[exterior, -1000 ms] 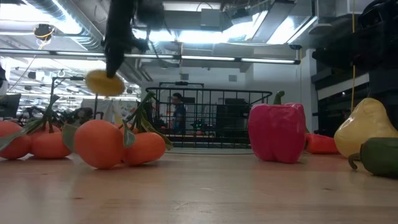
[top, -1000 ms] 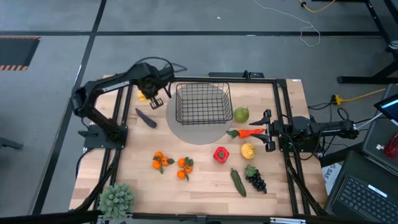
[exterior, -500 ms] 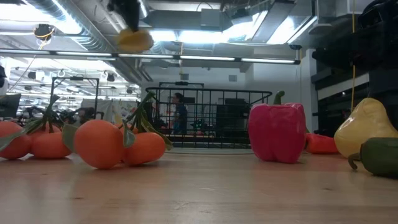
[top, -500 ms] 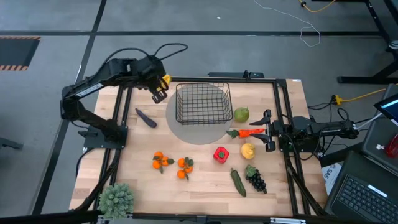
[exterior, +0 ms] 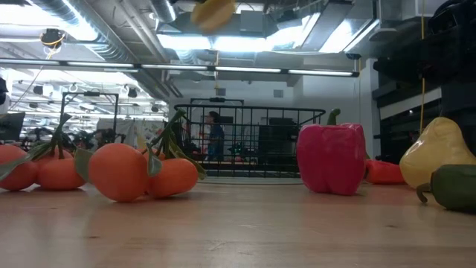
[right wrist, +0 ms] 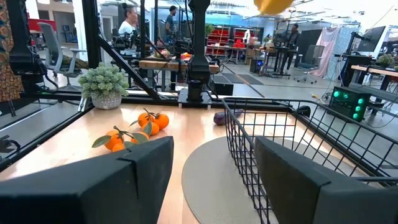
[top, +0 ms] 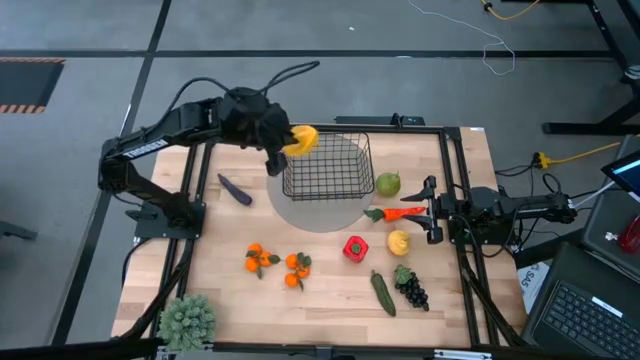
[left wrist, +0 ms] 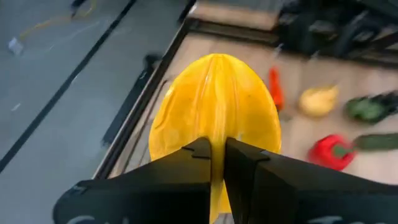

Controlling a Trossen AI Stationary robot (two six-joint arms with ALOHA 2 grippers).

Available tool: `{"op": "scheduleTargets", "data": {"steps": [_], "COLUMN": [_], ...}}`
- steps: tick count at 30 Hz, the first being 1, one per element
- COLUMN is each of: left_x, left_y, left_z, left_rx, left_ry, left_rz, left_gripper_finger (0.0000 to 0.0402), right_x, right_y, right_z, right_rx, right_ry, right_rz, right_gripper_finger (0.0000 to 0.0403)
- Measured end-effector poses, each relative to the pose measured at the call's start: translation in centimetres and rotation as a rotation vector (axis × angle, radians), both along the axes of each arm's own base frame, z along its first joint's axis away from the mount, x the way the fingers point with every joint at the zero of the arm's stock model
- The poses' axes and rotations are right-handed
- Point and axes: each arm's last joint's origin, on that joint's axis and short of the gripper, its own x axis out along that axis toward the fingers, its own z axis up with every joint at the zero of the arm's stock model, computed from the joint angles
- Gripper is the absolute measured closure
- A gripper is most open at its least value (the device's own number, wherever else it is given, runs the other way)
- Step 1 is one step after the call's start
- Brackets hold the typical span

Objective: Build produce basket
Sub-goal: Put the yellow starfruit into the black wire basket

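Observation:
My left gripper [top: 283, 147] is shut on a yellow starfruit [top: 301, 139], which it holds high in the air at the far left corner of the black wire basket [top: 325, 166]. The same starfruit fills the left wrist view [left wrist: 214, 99] and shows at the top of the low view [exterior: 213, 12]. The basket stands on a round grey mat [top: 318, 213]. My right gripper [top: 430, 208] waits open at the table's right edge, pointing level toward the basket [right wrist: 292, 143]. My left gripper pinches the starfruit's near end [left wrist: 216, 138] between its two fingers, on either side of one of its ridges. The fingers come from the table's left, slanting downward. The starfruit sticks out beyond the fingertips, lifted clear of table and basket.
On the table lie a purple eggplant [top: 235, 189], two clusters of oranges [top: 262, 259], a red pepper [top: 354, 247], a yellow pear, a green apple [top: 387, 184], a carrot [top: 400, 213], a cucumber [top: 383, 293] and grapes [top: 411, 288]. A bushy plant [top: 188, 318] stands at the near left corner.
My left gripper has risen and swung toward the table's right, to the basket's far left corner, tipping from pointing down to a shallow slant. The starfruit has gone up with it, still between the shut fingers.

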Motion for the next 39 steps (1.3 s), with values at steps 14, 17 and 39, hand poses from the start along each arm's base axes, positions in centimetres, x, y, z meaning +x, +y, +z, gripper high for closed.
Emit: {"op": "scheduleTargets", "data": {"steps": [14,17,39], "left_x": [1.7,2.2,7.7], "left_y": [-2.4,-2.9,-3.0], "left_z": [-0.1,-0.4,-4.4], "left_rx": [0.002,0.002,0.090], "left_ry": [-0.045,-0.029,0.077], "left_rz": [-0.187,-0.209,-0.307], "left_gripper_finger": [0.0398,0.0395,0.0390], "right_x": [0.0,0.0,-1.8], "right_y": [0.0,0.0,-0.3], "right_z": [0.0,0.0,6.2], "right_rx": [0.000,0.000,0.277], "right_ry": [0.000,0.000,-0.608], "right_rz": [0.000,0.000,0.045], "right_gripper_finger": [0.0177,0.0177,0.0177]}}
